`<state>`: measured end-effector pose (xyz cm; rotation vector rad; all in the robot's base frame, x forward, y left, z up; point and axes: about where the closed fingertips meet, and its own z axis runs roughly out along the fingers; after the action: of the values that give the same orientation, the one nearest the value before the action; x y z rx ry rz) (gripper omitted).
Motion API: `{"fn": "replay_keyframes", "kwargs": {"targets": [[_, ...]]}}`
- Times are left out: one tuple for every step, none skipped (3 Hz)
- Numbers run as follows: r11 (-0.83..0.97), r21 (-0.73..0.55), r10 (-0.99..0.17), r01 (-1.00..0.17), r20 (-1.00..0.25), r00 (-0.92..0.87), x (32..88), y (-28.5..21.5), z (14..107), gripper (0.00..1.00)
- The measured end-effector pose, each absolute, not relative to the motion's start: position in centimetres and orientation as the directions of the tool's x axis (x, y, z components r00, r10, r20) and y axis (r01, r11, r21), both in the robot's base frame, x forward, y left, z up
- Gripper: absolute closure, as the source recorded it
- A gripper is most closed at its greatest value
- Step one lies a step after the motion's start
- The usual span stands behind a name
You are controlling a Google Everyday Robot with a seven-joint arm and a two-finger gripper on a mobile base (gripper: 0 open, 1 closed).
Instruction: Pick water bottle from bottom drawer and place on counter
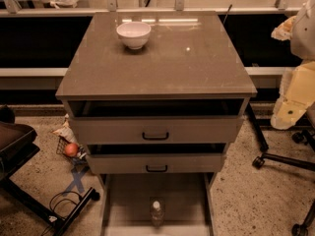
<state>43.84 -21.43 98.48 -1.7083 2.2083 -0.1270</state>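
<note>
The water bottle [157, 213], clear with a white cap, stands upright near the front middle of the bottom drawer [129, 198], which is pulled open. The glossy grey-brown counter [162, 63] tops the cabinet and carries a white bowl [133, 34] at its back left. My gripper is in view. Its open fingers show at the right edge, beside the counter and far from the bottle.
The two upper drawers, middle [155, 130] and lower [156, 163], have black handles and stand slightly out. A dark seat [14, 139] and cables are on the floor at left, with a small basket holding an orange ball [71, 149]. Chair wheels [283, 160] are at right.
</note>
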Motion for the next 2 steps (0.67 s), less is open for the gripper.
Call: {"fn": "replay_keyframes", "kwargs": {"targets": [[0.275,-0.282,-0.951,-0.919,-0.223,-0.216,43.8,-21.4,98.6,0.00],[0.311,-0.236,-0.925,-0.921,-0.297,-0.236,43.8,-21.9,95.8,0.00]]}}
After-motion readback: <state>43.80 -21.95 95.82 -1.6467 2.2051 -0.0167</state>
